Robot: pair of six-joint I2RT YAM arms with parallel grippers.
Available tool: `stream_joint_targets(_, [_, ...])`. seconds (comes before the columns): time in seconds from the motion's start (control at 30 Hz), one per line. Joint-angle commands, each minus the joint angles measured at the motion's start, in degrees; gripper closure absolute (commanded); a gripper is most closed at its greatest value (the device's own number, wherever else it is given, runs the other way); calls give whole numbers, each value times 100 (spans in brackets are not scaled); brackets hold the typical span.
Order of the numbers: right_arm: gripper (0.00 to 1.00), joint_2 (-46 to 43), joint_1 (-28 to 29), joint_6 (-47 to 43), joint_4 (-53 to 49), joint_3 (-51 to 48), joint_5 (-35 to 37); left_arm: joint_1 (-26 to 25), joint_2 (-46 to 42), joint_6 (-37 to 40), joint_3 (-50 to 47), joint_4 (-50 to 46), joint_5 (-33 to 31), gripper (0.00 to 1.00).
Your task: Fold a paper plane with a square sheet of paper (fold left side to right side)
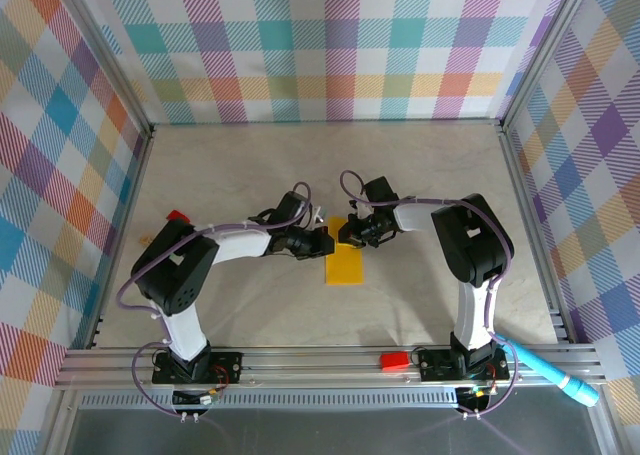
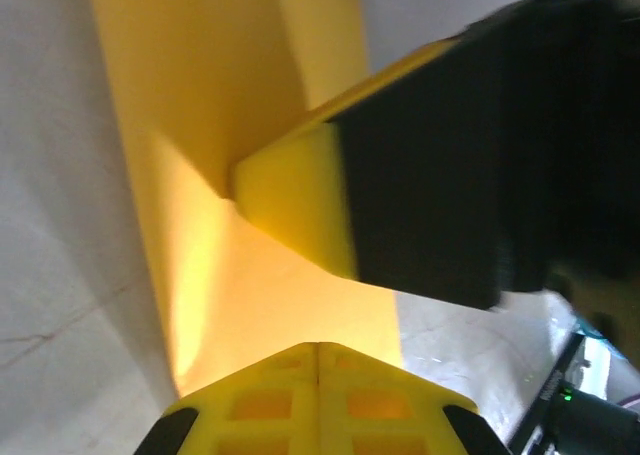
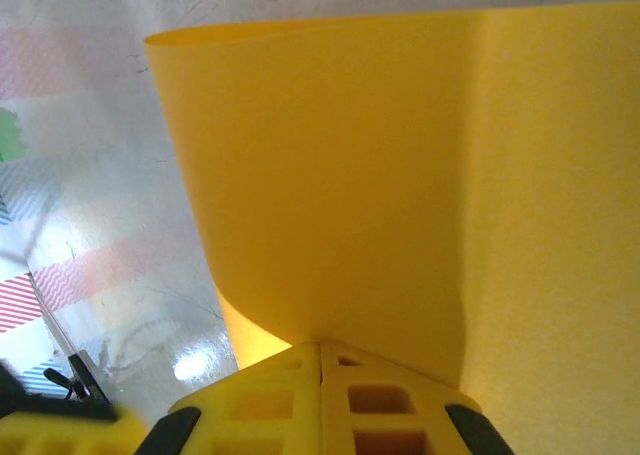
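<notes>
Setting: pale marbled table (image 1: 250,165) inside plaid-patterned walls, arm bases along the bottom edge of the top view.

Item, the square sheet of paper (image 1: 345,263): yellow-orange and lying at the centre of the frame. From above it read as a narrow upright strip. In the right wrist view it rose in a soft curl with no hard crease.

Item, right gripper (image 3: 320,347): you had it clenched, and the curl ran down into its tips, so it looked to be pinching the sheet. One yellow pad (image 2: 295,210) met the paper at the middle of the left wrist view.

Item, left gripper (image 2: 319,350): fingers closed, tips at the sheet's edge. Whether they pinched or only pressed could not be told.

Sundries: red blocks (image 1: 178,216) (image 1: 394,360) at left and bottom centre, and a light blue pen (image 1: 555,373) at lower right, all well apart from the work.

Handling note: the fold appeared half made. You needed to bring the lifted edge square onto its opposite edge and anchor the flat half with the left tips. The pad then had to sweep along the bend, slowly, because thin paper skids and skews.
</notes>
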Motion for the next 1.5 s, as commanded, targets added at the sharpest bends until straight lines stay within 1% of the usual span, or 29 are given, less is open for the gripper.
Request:
stream_joint_targets(0.0, [100, 228, 11, -101, -226, -164, 457, -15, 254, 48, 211, 16, -81, 100])
stream_joint_targets(0.17, [100, 204, 21, -96, -216, -134, 407, -44, 499, 30, 335, -154, -252, 100])
stream_joint_targets(0.4, [100, 12, 23, -91, -348, 136, 261, -106, 550, -115, 289, -560, -514, 100])
stream_joint_targets(0.6, [100, -658, 21, -74, -547, 133, 411, -163, 505, -449, 134, -537, -631, 100])
stream_joint_targets(0.73, [100, -1095, 22, -5, -577, -220, 330, -185, 461, -589, 73, -473, -642, 100])
stream_joint_targets(0.87, [100, -1418, 45, 366, -83, -885, 36, -194, 418, -633, 63, -449, -616, 100])
stream_joint_targets(1.0, [100, -1347, 185, 711, 541, -1271, -421, -194, 424, -666, 71, -403, -559, 100])
stream_joint_targets(1.17, [100, -1095, 375, 849, 824, -1426, -389, -203, 384, -675, 92, -398, -535, 100])
stream_joint_targets(1.27, [100, -928, 406, 756, 691, -1463, -324, -177, 324, -745, 147, -321, -427, 100])
stream_joint_targets(1.47, [100, -808, 415, 441, 130, -1555, 128, -107, 210, -735, 437, -337, -280, 100])
